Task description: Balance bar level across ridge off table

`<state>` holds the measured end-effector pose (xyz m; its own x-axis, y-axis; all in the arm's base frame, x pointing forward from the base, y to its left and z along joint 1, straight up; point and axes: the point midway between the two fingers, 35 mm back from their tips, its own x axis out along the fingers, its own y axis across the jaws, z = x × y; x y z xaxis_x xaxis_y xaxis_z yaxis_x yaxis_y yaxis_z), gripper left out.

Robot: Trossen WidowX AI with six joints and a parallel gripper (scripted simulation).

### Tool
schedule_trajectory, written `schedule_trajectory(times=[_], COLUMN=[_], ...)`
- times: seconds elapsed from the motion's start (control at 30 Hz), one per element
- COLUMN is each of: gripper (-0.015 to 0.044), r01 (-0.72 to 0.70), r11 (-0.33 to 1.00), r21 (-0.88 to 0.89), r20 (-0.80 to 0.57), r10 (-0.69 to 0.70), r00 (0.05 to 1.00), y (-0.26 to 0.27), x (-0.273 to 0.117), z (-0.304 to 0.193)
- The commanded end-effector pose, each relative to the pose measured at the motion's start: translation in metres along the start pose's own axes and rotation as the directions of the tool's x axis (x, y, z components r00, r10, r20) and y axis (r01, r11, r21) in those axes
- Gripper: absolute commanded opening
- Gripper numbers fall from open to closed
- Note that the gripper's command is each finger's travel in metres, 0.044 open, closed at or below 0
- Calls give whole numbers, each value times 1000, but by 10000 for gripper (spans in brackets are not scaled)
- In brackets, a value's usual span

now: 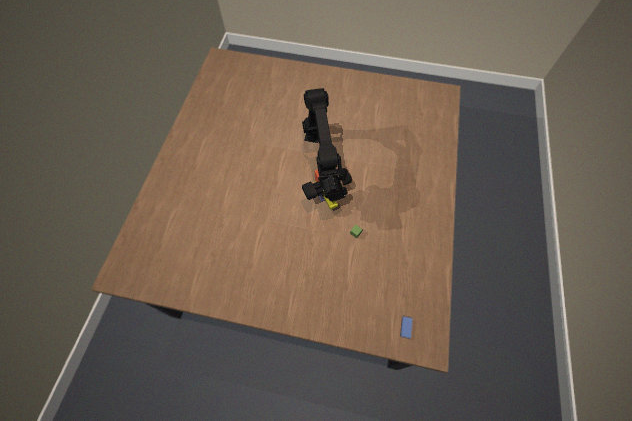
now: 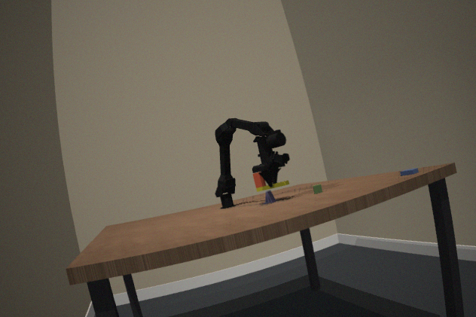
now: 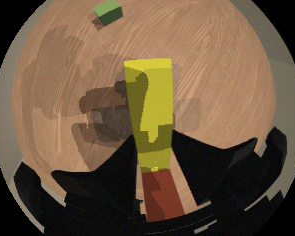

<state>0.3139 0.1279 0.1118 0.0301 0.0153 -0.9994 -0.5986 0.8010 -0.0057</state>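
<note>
The gripper (image 2: 271,181) was clamped on the bar (image 2: 273,184), a yellow strip with a red block (image 2: 258,180) at one end, and held it in the air just above the ridge (image 2: 269,197). Only the exterior view showed this: the bar hung close over the small dark blue wedge, slightly tilted, and whether the two touched could not be told. From the top view the arm (image 1: 322,135) hid nearly everything, leaving a yellow tip (image 1: 332,203) and a sliver of red visible. The wrist view showed the bar (image 3: 151,119) running lengthwise between the dark fingers, yellow far, red near, with the ridge hidden beneath it.

One green cube (image 1: 356,231) lay on the table (image 1: 214,212) near the gripper, and one flat blue block (image 1: 406,327) sat well apart by a table corner. No writing or labels could be read anywhere
</note>
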Motion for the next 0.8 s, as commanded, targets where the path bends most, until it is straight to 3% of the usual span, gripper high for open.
schedule_trajectory(times=[0.0,0.77], gripper=[0,0], r01=[3,3], r11=[1000,1000], r21=[6,6], r20=[1,1], r10=[-3,-3], r00=[1000,1000], y=[-1,-1], x=[0,2], z=[0,0])
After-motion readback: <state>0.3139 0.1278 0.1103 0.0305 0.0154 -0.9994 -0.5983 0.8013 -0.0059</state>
